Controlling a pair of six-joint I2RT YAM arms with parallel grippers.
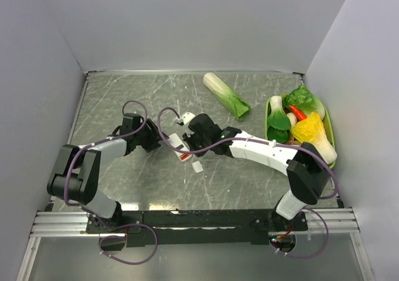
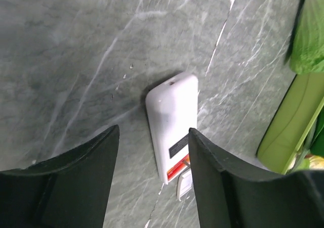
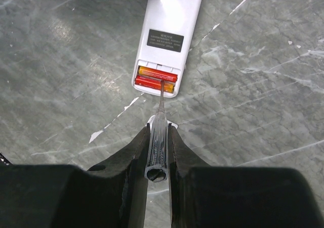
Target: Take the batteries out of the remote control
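Observation:
The white remote control [image 3: 169, 31] lies back up on the grey table, its battery bay uncovered. Two red batteries [image 3: 156, 81] sit side by side in the bay. My right gripper [image 3: 159, 129] is shut on a clear-handled screwdriver [image 3: 157, 147], whose metal tip reaches into the bay at the batteries. On the other side, my left gripper [image 2: 153, 137] is just left of the remote control [image 2: 169, 117] with its jaws open. Its right finger [image 2: 223, 177] is at the remote's edge and its left finger [image 2: 76, 177] stands apart. From above, both grippers meet at the remote control [image 1: 181, 149].
A small white cover piece [image 1: 197, 166] lies on the table just in front of the remote. A napa cabbage [image 1: 226, 95] lies behind it. A green tray [image 1: 330, 131] holding vegetables stands at the right. Walls close in the table on three sides.

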